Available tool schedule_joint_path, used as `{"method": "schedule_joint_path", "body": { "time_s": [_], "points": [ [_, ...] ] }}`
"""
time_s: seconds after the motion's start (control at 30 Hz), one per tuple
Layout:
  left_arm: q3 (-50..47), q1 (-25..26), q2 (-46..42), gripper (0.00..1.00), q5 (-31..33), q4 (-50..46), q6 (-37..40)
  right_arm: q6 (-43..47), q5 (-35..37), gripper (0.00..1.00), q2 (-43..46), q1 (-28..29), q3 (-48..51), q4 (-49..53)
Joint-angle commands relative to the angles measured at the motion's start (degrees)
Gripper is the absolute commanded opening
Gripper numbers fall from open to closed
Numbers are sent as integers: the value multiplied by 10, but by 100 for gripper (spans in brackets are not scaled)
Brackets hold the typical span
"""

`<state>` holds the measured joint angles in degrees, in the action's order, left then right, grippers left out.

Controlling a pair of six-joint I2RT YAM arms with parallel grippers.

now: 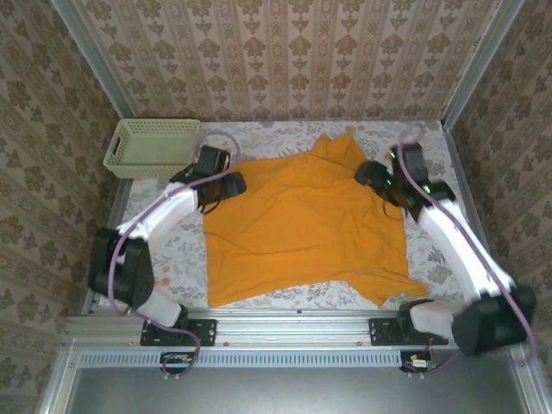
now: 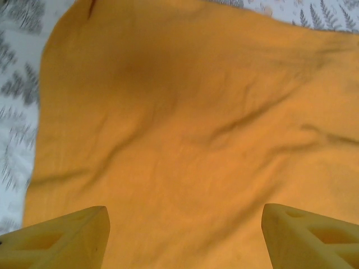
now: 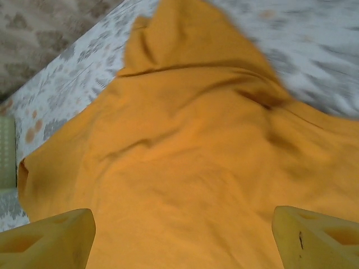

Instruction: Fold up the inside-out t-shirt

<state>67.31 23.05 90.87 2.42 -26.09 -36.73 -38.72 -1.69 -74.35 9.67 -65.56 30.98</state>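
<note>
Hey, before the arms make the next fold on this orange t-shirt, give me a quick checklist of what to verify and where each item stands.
1. The left gripper is open and holds nothing: ok.
2. The right gripper is open and empty over the cloth: ok.
3. The t-shirt lies spread on the table, with a few creases: ok.
4. The basket sits apart from the t-shirt, at the far left corner: ok.
5. Right side out: the plain orange face is up and no lettering is visible: cannot tell.
</note>
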Motion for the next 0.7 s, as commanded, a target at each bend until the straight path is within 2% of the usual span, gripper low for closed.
{"method": "schedule_joint_path", "body": {
  "time_s": [0.0,0.2,0.4,0.5,0.67],
  "points": [
    [67,-18,72,73,-24,3,33,61,-21,82,-149,5,-102,-57],
    [154,-41,196,74,-48,-7,41,80,-22,81,-387,-2,-294,-8],
    [180,-44,258,77,-64,-8,46,37,-36,76,-518,-33,-375,18],
    [175,-41,273,79,-72,-4,47,1,-21,74,-552,-52,-386,41],
    [148,-26,276,82,-89,11,36,-79,16,74,-514,-90,-275,-25]
  ]
}}
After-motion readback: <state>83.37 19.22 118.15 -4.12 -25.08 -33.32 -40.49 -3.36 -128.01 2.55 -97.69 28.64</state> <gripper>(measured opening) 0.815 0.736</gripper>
